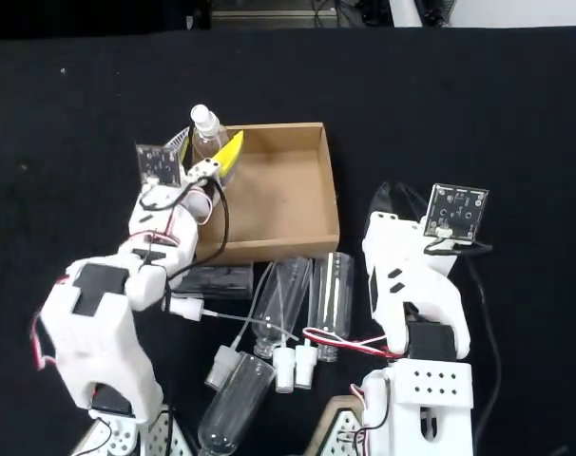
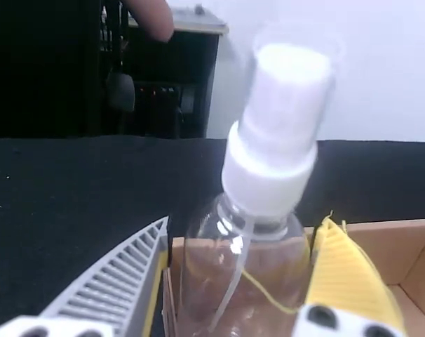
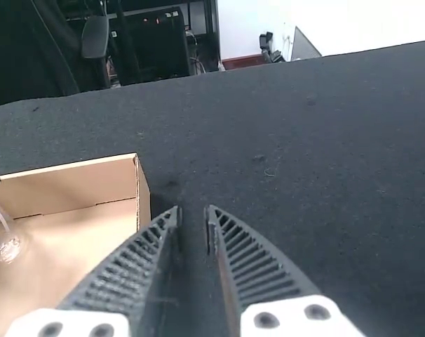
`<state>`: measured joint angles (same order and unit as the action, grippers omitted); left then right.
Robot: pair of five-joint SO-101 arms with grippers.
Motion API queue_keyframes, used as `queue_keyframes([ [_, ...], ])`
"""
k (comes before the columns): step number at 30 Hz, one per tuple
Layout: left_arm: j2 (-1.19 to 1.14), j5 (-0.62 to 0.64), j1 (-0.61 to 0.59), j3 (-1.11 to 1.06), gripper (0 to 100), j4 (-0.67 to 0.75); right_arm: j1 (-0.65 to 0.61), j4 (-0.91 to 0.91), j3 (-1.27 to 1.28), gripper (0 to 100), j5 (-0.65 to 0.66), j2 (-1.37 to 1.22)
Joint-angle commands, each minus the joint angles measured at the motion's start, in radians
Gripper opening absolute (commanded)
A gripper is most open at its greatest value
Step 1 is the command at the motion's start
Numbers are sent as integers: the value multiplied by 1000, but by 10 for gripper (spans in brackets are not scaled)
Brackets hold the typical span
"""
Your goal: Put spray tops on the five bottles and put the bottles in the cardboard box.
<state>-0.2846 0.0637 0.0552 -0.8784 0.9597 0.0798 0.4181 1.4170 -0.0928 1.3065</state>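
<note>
Left gripper (image 1: 209, 147): its grey and yellow fingers are open around a clear bottle (image 2: 219, 281), one on each side, in the upper left of the high view.
That bottle: it stands roughly upright and tilts a little. It sits over the upper left corner of the cardboard box (image 1: 331, 190), and from here I cannot tell whether it touches the floor of the box.
Spray top (image 2: 275, 140): white, on that bottle's neck, with a thin tube running down inside the bottle.
Right gripper (image 3: 192, 214): the fingers are drawn almost together with a thin slit between them and nothing in it. It hangs over bare table (image 1: 440, 104), just right of the box.
Loose bottles: two (image 1: 331, 290) (image 1: 280, 304) lie side by side just below the box. A third (image 1: 236, 399) lies near the bottom edge of the frame, and a fourth (image 1: 217, 280) lies along the box's lower edge, beside the left arm.
Loose tops: two white ones (image 1: 286, 369) (image 1: 307, 366) sit together at the mouths of the paired bottles. Another (image 1: 221, 366) lies left of them, and one (image 1: 185, 307) lies by the left arm.
</note>
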Motion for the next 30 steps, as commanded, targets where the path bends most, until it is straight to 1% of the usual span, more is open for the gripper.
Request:
queue_keyframes([
  [1, 172, 0, -15, 10, 325, -183, 21, -28, -2, 53, -6, 33],
  [4, 196, 0, -18, 10, 382, -207, 21, -28, -2, 53, -6, 33],
  [6, 204, -8, -21, 2, 395, -209, 21, -28, -2, 53, -6, 33],
  [13, 245, -8, -16, -48, 316, -209, 21, -28, -2, 53, -6, 31],
  [19, 413, -11, -18, -142, 307, -227, 21, -28, -2, 53, -6, 31],
  [21, 473, -38, -5, -160, 307, -328, 21, -28, -2, 53, -6, 33],
  [27, 655, -51, 1, -130, 307, -769, 21, -28, -2, 53, -6, 33],
  [30, 715, -57, -1, -91, 307, -965, 21, -28, -2, 53, -6, 31],
])
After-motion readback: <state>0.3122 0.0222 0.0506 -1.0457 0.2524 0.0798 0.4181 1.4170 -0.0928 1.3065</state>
